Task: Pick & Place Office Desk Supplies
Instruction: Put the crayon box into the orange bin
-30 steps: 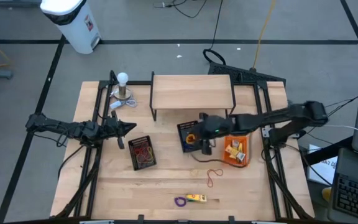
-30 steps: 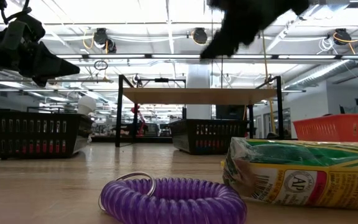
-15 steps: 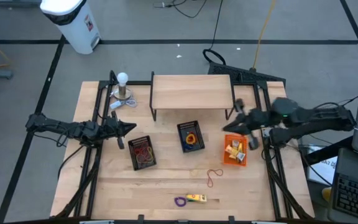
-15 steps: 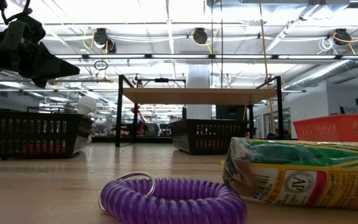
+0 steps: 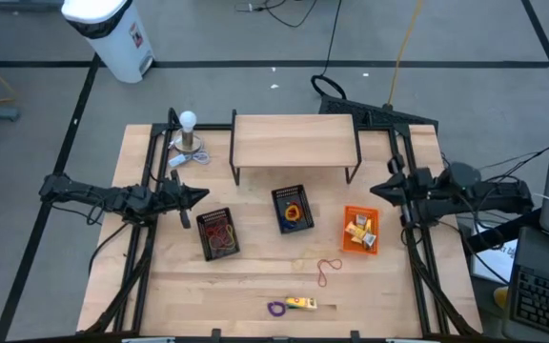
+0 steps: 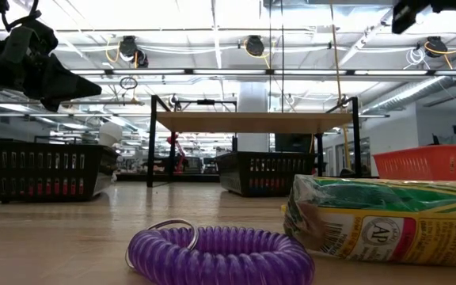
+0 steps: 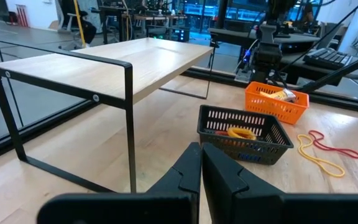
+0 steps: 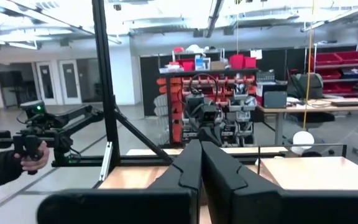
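Two dark arms wait at the sides of the wooden table (image 5: pixel 255 276). The left gripper (image 5: pixel 201 196) hovers at the left edge, its two fingers pressed together and holding nothing; the right gripper (image 5: pixel 380 189) sits at the right edge near the far end of the orange basket (image 5: pixel 361 230), its fingers also closed together and empty. Three baskets stand in a row across the middle of the table. The left black basket (image 5: pixel 218 233) holds a tangle of red loops. The middle black basket (image 5: pixel 293 209) holds one orange-yellow loop. The orange basket on the right holds several small yellow packets, too tightly packed to count. Loose on the table, nearer than the baskets, lie two thin loops side by side: one yellow loop (image 5: pixel 303 263), faint against the wood, and one red loop (image 5: pixel 328 271) just to its right. At the near edge lie one purple coil (image 5: pixel 276 308) and one yellow packet (image 5: pixel 302 304), touching or nearly so, the packet on the right. One small wooden shelf (image 5: pixel 294 140) on black legs stands at the far middle of the table, and one white ball-topped stand (image 5: pixel 189 133) sits at the far left corner.
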### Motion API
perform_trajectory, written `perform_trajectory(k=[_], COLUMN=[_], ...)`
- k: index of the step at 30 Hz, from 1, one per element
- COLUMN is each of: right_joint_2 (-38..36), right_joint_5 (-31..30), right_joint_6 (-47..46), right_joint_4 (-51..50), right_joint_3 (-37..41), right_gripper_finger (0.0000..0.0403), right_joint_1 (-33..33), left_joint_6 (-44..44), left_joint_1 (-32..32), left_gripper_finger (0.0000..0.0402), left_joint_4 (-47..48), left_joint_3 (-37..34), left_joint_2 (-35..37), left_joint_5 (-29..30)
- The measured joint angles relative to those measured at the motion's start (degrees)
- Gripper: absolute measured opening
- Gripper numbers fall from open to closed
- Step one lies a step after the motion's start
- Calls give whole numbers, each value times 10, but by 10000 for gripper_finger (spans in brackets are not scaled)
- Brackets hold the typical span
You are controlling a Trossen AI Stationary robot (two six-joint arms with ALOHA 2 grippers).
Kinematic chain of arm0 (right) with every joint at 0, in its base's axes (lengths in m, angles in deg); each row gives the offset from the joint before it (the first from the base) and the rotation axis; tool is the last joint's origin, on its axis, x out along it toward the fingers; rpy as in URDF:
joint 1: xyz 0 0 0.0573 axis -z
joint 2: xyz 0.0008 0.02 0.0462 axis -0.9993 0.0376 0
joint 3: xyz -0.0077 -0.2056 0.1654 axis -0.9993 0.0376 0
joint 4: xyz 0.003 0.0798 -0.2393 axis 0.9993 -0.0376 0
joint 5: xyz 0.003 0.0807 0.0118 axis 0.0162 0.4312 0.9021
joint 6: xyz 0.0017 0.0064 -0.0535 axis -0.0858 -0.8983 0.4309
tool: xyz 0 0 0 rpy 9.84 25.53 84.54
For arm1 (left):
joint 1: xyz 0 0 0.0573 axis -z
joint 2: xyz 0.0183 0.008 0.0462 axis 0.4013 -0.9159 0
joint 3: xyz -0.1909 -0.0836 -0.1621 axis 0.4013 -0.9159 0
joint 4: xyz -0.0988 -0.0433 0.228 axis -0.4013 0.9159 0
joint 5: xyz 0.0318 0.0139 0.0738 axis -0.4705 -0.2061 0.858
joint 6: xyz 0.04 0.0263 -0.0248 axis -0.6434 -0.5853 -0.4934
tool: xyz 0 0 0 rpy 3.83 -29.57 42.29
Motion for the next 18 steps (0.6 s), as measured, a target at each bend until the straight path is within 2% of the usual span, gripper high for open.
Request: perform_trajectory(k=[12,18], right_joint_2=[-103,-111], right_joint_5=[-15,-15], right_joint_6=[-2,0], right_joint_4=[8,8], right_joint_3=[97,127], right_gripper_finger=[0,0], right_joint_1=[0,0], left_joint_6=[1,1], left_joint_1=[0,0], left_gripper_finger=[17,17], left_joint_4=[0,3], left_joint_3=[0,0], left_joint_2=[0,0], left_joint_5=[0,0])
